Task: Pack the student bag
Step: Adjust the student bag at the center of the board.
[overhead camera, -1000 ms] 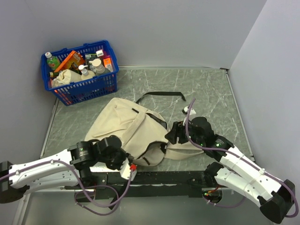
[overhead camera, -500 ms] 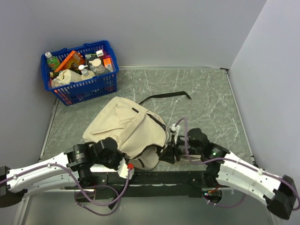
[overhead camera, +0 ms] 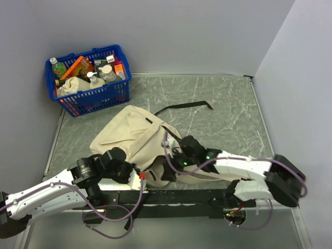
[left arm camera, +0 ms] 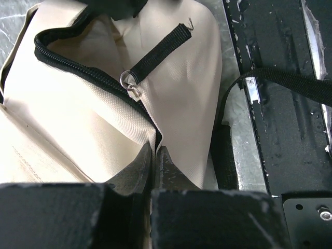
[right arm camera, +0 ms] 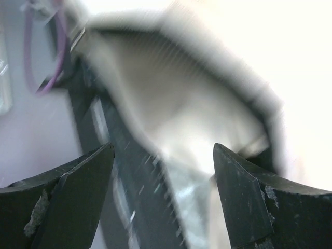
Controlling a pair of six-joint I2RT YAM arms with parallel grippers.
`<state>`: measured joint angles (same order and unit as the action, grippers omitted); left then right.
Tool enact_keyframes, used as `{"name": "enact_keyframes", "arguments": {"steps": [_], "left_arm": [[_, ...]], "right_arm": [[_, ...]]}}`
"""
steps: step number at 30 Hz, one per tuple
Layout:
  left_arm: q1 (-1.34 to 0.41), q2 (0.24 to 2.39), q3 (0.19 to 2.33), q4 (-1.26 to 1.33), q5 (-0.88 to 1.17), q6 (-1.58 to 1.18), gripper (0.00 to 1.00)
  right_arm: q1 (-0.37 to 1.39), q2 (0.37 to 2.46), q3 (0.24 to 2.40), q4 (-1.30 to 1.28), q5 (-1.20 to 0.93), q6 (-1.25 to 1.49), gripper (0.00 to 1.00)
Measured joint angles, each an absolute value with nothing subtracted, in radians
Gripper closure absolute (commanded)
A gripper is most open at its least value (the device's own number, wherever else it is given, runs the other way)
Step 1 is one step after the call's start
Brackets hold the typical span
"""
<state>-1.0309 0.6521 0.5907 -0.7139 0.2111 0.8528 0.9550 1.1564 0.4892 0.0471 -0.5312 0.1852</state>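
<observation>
The student bag (overhead camera: 136, 136), cream-beige with black straps, lies crumpled at the near middle of the table. My left gripper (overhead camera: 134, 169) is at its near left edge. In the left wrist view it (left arm camera: 154, 151) is shut on a fold of bag fabric (left arm camera: 181, 93) beside the black zipper, with a zipper pull ring (left arm camera: 128, 80) just above. My right gripper (overhead camera: 169, 170) reaches in from the right at the bag's near edge. In the right wrist view it (right arm camera: 162, 150) is open and empty, with blurred bag fabric (right arm camera: 181, 104) in front of it.
A blue plastic basket (overhead camera: 119, 88) full of bottles and packets stands at the back left. A loose black strap (overhead camera: 182, 106) trails behind the bag. The black mounting rail (overhead camera: 176, 196) runs along the near edge. Grey walls close in the table.
My right arm has swung left and lower, from the bag's right side to its near edge. My left gripper has pulled the bag slightly left and farther back. The strap has shifted.
</observation>
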Motion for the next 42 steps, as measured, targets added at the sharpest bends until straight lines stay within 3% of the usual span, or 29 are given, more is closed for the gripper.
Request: {"name": "enact_keyframes", "arguments": {"steps": [4, 5, 7, 8, 9, 16, 19, 21, 29, 37, 40, 42], "left_arm": [[-1.024, 0.650, 0.598, -0.723, 0.213, 0.855, 0.85], [-1.023, 0.649, 0.602, -0.724, 0.212, 0.857, 0.67], [-1.020, 0.649, 0.608, -0.727, 0.210, 0.864, 0.47], [-1.019, 0.649, 0.610, -0.731, 0.204, 0.875, 0.26], [-1.015, 0.649, 0.612, -0.739, 0.196, 0.873, 0.21], [-1.002, 0.645, 0.639, -0.741, 0.185, 0.866, 0.15], [-1.002, 0.666, 0.664, -0.720, 0.191, 0.837, 0.19], [-1.002, 0.706, 0.699, -0.650, 0.194, 0.778, 0.28], [-1.002, 0.958, 0.819, -0.416, 0.228, 0.525, 0.33], [-1.071, 1.191, 0.857, -0.297, 0.228, 0.477, 0.28], [-1.104, 1.200, 0.861, -0.305, 0.230, 0.476, 0.13], [-1.117, 1.203, 0.875, -0.316, 0.234, 0.479, 0.11]], "right_arm": [[0.937, 1.349, 0.640, 0.046, -0.432, 0.178, 0.14], [0.932, 1.373, 0.654, 0.055, -0.404, 0.178, 0.12], [0.928, 1.388, 0.657, 0.075, -0.354, 0.178, 0.10], [0.927, 1.388, 0.655, 0.084, -0.327, 0.178, 0.10], [0.927, 1.388, 0.652, 0.106, -0.299, 0.178, 0.09], [0.945, 1.304, 0.593, 0.294, -0.126, 0.158, 0.10], [0.957, 1.266, 0.570, 0.323, -0.103, 0.158, 0.11], [0.971, 1.188, 0.518, 0.332, -0.068, 0.163, 0.14], [0.991, 0.828, 0.390, 0.184, 0.070, 0.252, 0.16], [0.991, 0.588, 0.359, -0.020, 0.188, 0.330, 0.12], [0.991, 0.522, 0.359, -0.115, 0.243, 0.359, 0.11], [0.991, 0.468, 0.359, -0.175, 0.272, 0.377, 0.10]]}}
